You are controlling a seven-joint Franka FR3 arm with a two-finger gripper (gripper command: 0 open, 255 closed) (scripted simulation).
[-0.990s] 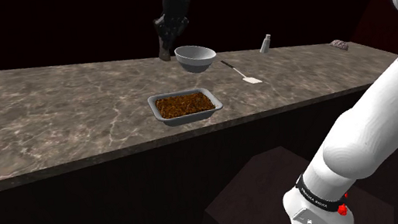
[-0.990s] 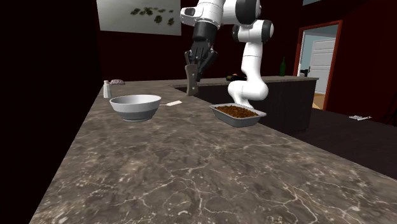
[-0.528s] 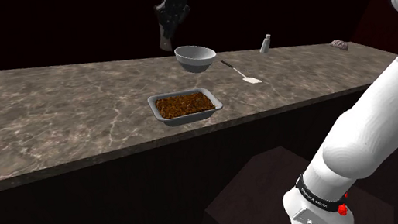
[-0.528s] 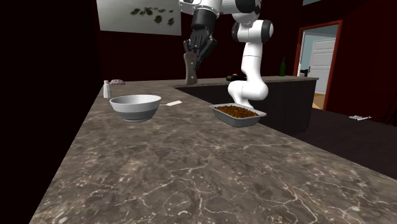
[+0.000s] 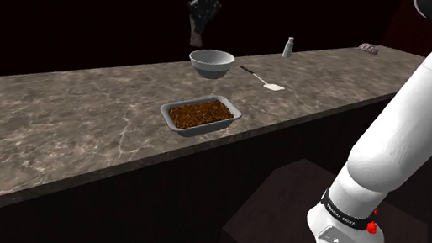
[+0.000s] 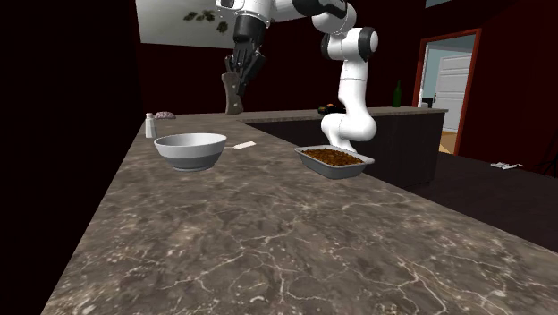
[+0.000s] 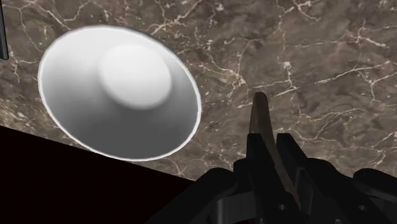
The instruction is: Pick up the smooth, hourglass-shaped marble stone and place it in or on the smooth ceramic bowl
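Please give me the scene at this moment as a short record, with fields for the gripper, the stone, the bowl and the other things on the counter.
gripper: gripper shut on the stone, raised above the counter
stone: stone brownish, hourglass shape, held in the air, near the bowl and to one side of it
bowl: bowl white, empty, upright on the counter
other items: grey tray of brown food, spatula, shaker
task state: stone lifted, not yet in the bowl
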